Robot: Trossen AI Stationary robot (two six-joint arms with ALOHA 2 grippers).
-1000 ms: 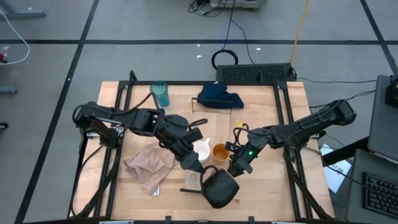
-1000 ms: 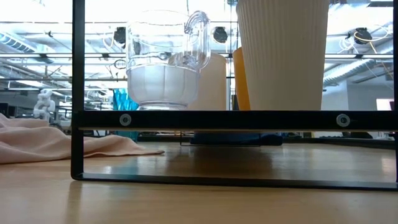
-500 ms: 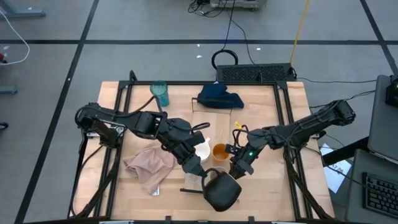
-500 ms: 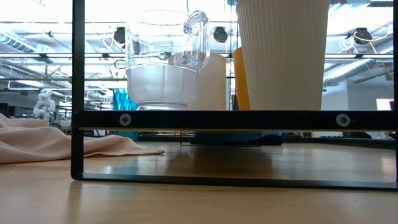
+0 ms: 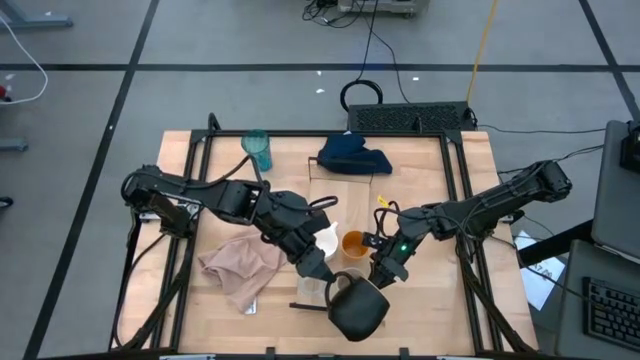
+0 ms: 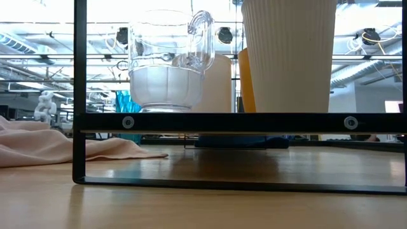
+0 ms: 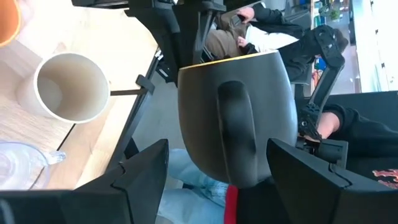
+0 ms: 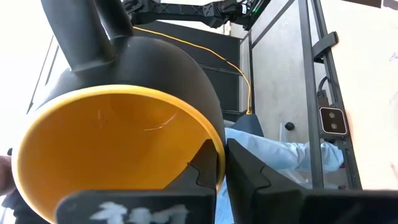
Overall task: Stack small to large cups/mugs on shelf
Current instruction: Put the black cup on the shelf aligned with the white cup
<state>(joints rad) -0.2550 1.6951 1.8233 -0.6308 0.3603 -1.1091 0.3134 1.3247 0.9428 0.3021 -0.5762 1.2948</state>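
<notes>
The dark yellow-lined mug [image 5: 357, 308] hangs tipped on its side above the shelf's near end. My right gripper [image 5: 378, 272] is shut on it. My left gripper [image 5: 328, 278] is open; its fingers stand either side of the mug's handle side [image 7: 236, 124], and I cannot tell whether they touch. The beige cup [image 5: 322, 240], small orange cup [image 5: 353, 243] and tiny clear cup [image 5: 311, 289] stand on the pale shelf board [image 5: 345, 200]. The white mug [image 6: 289, 57] shows in the high view. The teal tumbler [image 5: 258, 150] stands at the far left. My right gripper pinches the mug's rim [image 8: 214, 144], one finger inside the yellow-lined hollow and one outside on the dark wall. The fingers come slanting from the table's right. The mug is lifted clear and tipped, its mouth toward my right arm and its dark outside upward.
A pink cloth [image 5: 240, 265] lies at the near left and a dark blue cloth [image 5: 355, 155] at the far middle. A black metal frame [image 6: 79, 95] rings the table. A seated person [image 7: 261, 25] shows beyond the near edge.
My left gripper has barely moved and still stands around the dark mug's handle side. The mug has shifted slightly toward the near edge in my right gripper's hold.
</notes>
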